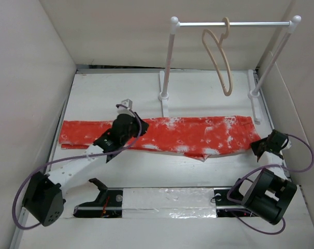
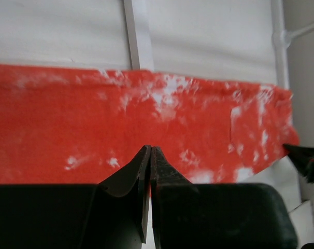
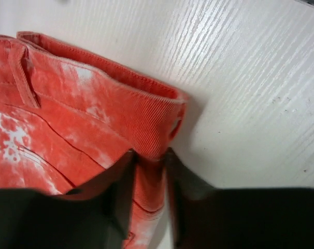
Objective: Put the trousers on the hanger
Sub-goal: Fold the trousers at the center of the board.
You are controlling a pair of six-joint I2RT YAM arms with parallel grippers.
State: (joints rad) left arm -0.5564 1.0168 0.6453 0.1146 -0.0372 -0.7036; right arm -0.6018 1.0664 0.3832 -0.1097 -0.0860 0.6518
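Nearest you, the right gripper (image 3: 149,155) is clamped on the waistband corner of the trousers (image 1: 188,136); a fold of ribbed red-orange cloth sits pinched between its 2 fingers (image 3: 115,192), and 1 belt loop (image 3: 23,78) shows just beside that corner. The left gripper (image 2: 150,150) hovers above the legs, left of the middle; its jaws are pressed together with only a thin red sliver in the seam, so it looks closed above the cloth there. The trousers lie flat and stretched across the white table (image 1: 198,171), waist at your right and leg ends at your left, mottled white mostly toward the waist. Beyond them stands the white 2-post rail rack (image 1: 167,62); its left foot reaches the far edge of the cloth. The pale beige hanger (image 1: 219,57) hangs by its hook from the rail, right of the middle, well apart from the trousers.
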